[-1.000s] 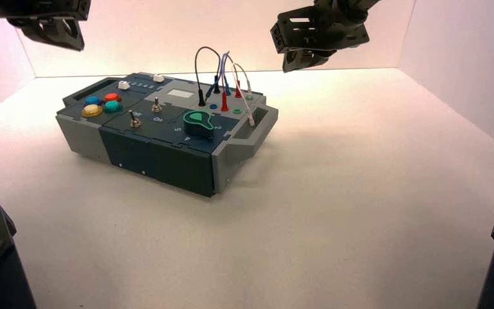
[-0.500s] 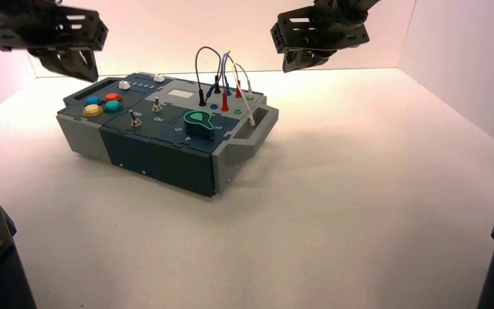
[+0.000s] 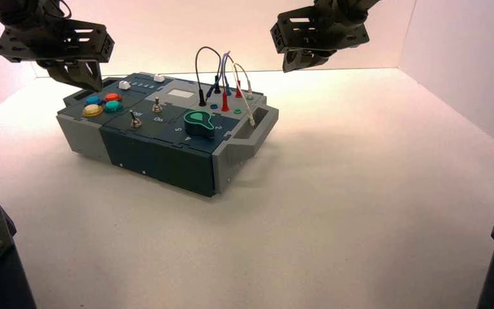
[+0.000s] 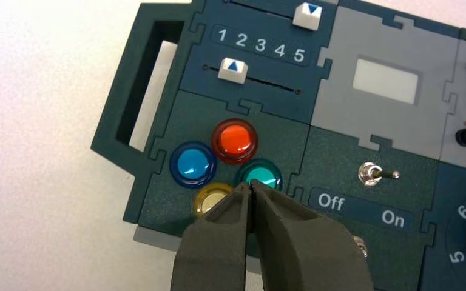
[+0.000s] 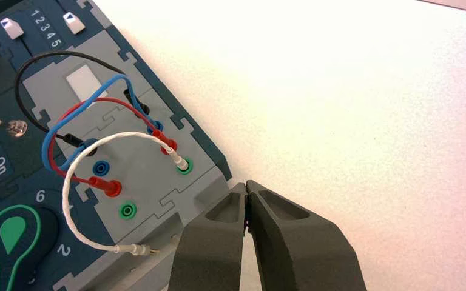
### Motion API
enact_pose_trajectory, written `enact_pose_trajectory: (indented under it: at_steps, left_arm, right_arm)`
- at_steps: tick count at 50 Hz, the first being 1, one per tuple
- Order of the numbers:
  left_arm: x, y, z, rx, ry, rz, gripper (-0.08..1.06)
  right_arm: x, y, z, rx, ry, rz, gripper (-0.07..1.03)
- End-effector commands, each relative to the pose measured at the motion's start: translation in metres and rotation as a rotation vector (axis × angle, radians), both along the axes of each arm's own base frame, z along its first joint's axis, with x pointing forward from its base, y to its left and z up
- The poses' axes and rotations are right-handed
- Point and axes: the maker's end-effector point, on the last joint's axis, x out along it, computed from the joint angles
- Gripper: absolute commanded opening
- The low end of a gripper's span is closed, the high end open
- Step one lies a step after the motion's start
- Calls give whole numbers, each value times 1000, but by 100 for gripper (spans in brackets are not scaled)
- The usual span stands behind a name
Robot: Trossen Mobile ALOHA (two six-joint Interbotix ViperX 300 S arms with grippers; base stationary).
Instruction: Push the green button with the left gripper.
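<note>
The green button (image 3: 113, 106) is a teal dome at the left end of the box, beside the yellow (image 3: 92, 110), red (image 3: 112, 98) and blue (image 3: 92, 100) domes. My left gripper (image 3: 90, 84) hangs above the box's far left end, fingers shut. In the left wrist view its tips (image 4: 250, 187) stand over the near edge of the green button (image 4: 261, 175), still apart from it, between it and the yellow button (image 4: 209, 197). My right gripper (image 3: 302, 62) is shut and parked high behind the wires; its tips (image 5: 246, 188) show over the box's right end.
The box (image 3: 161, 154) stands turned on the white table. It bears two sliders (image 4: 232, 70), two toggle switches (image 4: 373, 174) lettered Off and On, a large green knob (image 3: 197, 121), and looped wires (image 3: 222, 71) in jack sockets. White walls enclose the table.
My left gripper has come down and to the right, from the top left corner of the high view to just above the box's button end. The right arm has not moved.
</note>
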Motion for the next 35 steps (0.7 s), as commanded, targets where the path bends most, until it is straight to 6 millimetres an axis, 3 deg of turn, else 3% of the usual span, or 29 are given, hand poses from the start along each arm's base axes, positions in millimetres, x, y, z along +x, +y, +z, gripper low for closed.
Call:
enact_pose_trajectory:
  at_steps: [1,35]
  left_arm:
    - [10,-7,11,-5,-47,-15,-3]
    - [8,-13,-8,-10,14,-13,-3]
  right_arm:
    - [4,4,18,26,-43,2,-2]
    - [4,4,17,25,-42,2,-2]
